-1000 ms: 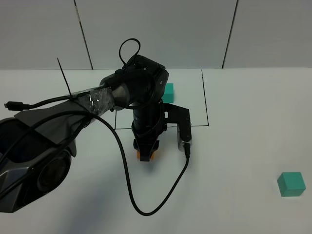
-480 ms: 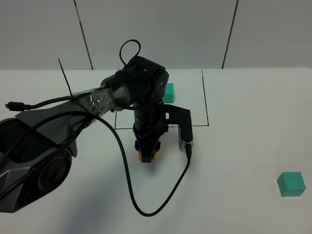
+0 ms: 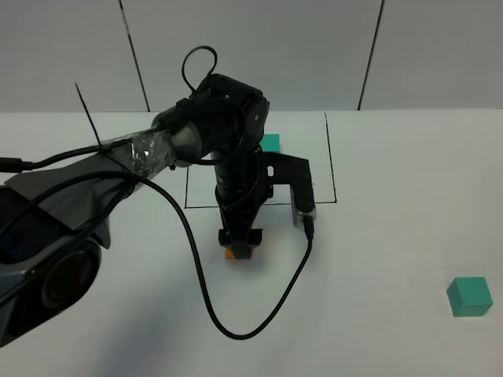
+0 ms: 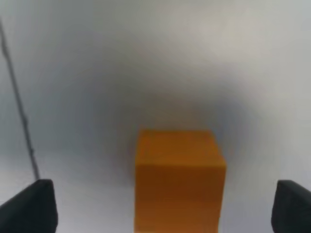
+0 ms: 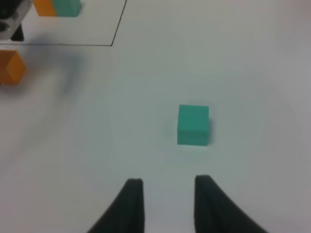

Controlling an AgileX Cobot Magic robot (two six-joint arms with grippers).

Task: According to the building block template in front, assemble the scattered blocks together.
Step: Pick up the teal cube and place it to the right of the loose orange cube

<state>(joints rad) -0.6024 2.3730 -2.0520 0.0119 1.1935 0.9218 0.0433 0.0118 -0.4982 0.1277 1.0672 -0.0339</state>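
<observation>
Fingers [image 4: 30, 208] wide apart on the left gripper [image 4: 163, 208], and the orange cube [image 4: 180, 179] sits squarely between them with a gap on both sides. The jaws are open, nothing gripped. That centring looks like a fresh release to me: cube set down, jaws opened, now backing off. From the high camera the left arm [image 3: 196, 137] reaches across the middle and stands almost straight down over the cube, which lies just outside the frame [image 3: 331, 157], near its front line. Only a sliver of orange shows under the wrist there.

Over to the right gripper [image 5: 167, 204]: fingers parted by a narrow gap, empty, hovering short of the teal cube [image 5: 193, 124]. That cube sits well apart from everything, far out on the right of the table [image 3: 393, 251]. My read is that each arm has its own cube, and the two must meet orange left, teal right.

Now the template [image 5: 56, 7]: the right wrist view catches its orange and teal halves inside the frame, cropped at the picture edge. The high camera shows only the teal half, because the arm blocks the orange one. The left wrist view is soft and cuts off the cube's lower part, so I cannot tell how far the fingertips are from the table. A cable [image 3: 201, 283] loops over the table beside the orange cube.
</observation>
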